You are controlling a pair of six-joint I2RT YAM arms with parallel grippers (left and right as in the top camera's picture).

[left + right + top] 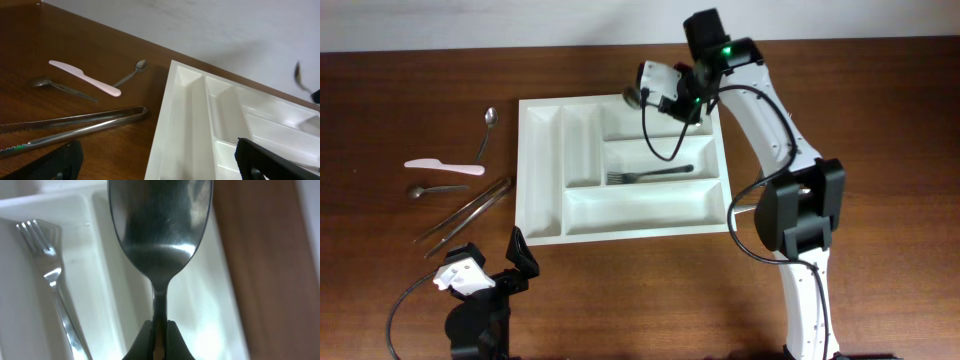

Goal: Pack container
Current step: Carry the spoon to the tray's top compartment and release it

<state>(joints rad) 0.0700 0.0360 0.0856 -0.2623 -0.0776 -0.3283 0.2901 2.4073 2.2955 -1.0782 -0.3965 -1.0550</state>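
The right tool (pixel 159 341) is clenching a steel spoon (pixel 160 225) by its handle over the large white plastic cutlery tray (pixel 542 170) lying on the tabletop (pixel 400 60), seemingly to drop it in, while the left tool (pixel 492 256) is hovering released.

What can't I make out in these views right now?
- Overhead: spoon mostly hidden behind the right jaws; only its bowl shows.
- Overhead: tray's far-right compartment partly covered by the right arm.
- Left wrist: tongs' tips cut off by the left edge.
- Right wrist: fork's handle cut off by the bottom edge.
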